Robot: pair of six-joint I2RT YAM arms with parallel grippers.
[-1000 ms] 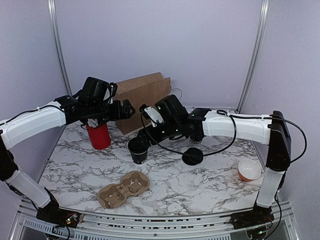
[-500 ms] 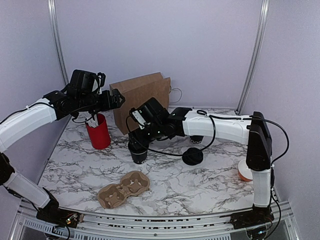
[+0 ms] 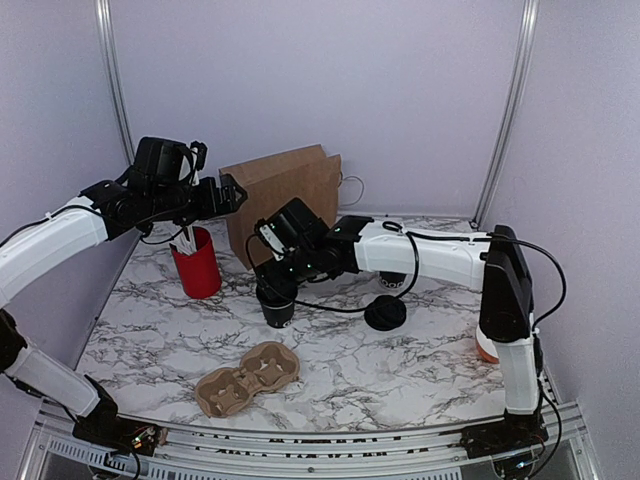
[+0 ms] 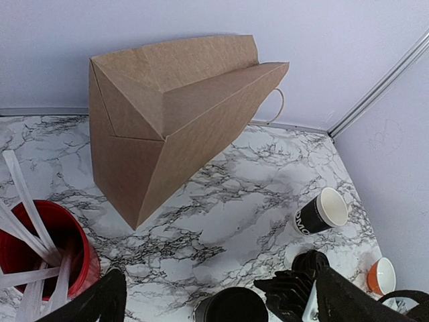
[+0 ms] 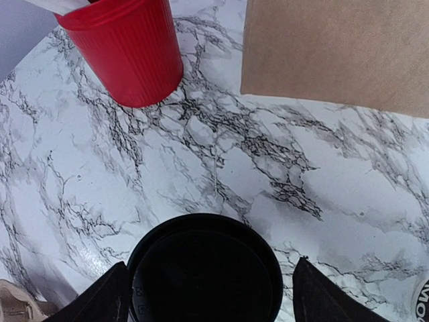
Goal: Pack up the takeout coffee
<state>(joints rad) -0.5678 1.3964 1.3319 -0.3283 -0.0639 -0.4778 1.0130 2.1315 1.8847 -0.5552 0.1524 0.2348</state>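
The takeout coffee, a small black paper cup tapering toward its base under a round, matte black plastic lid, stands upright on the white, grey-veined marble counter. It is near of the creased brown paper bag, right of the ribbed red cup and far of the moulded pulp cup carrier.

The right pincer hangs just over the coffee. Its black fingers are spread wide, one on each side of the lid, not clamped on it. The left pincer is raised above the red cup, its jaws also wide and holding nothing.

Thin white sticks lean inside the red cup. A loose black lid lies flat to the coffee's right. Farther right, a matching black cup stands upright, showing its white interior.
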